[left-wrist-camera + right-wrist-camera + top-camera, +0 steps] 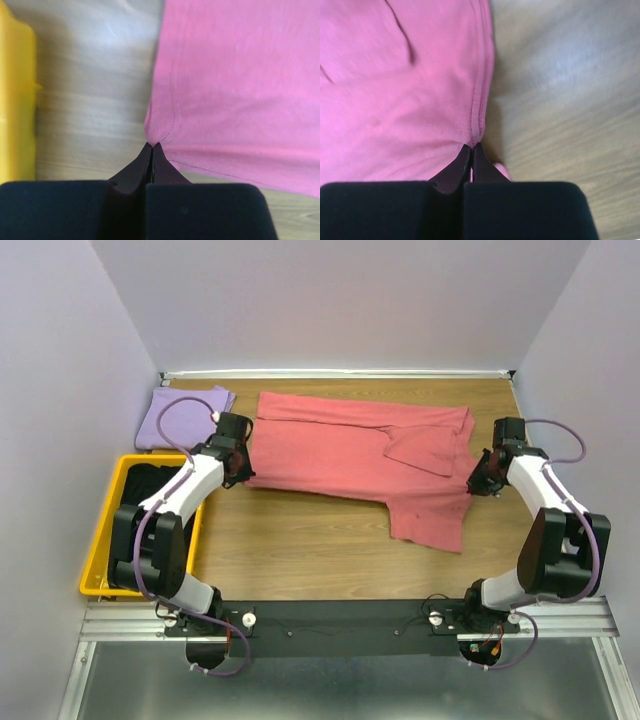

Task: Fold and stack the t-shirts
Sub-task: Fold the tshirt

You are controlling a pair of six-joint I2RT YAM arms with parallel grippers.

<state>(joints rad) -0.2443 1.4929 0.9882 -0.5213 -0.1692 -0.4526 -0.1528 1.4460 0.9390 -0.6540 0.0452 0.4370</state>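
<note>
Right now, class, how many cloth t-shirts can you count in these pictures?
2. The salmon-pink cloth t-shirt lies spread across the middle of the wooden table; the folded lavender-purple cloth t-shirt sits at its far left corner. The yellow plastic bin may hide more.

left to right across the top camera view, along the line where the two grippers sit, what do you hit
yellow bin → left gripper → salmon-pink t-shirt → right gripper

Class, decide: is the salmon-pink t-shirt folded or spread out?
Mostly spread: the salmon-pink t-shirt lies flat across the table, only its far side and the sleeve there turned onto its body.
</note>
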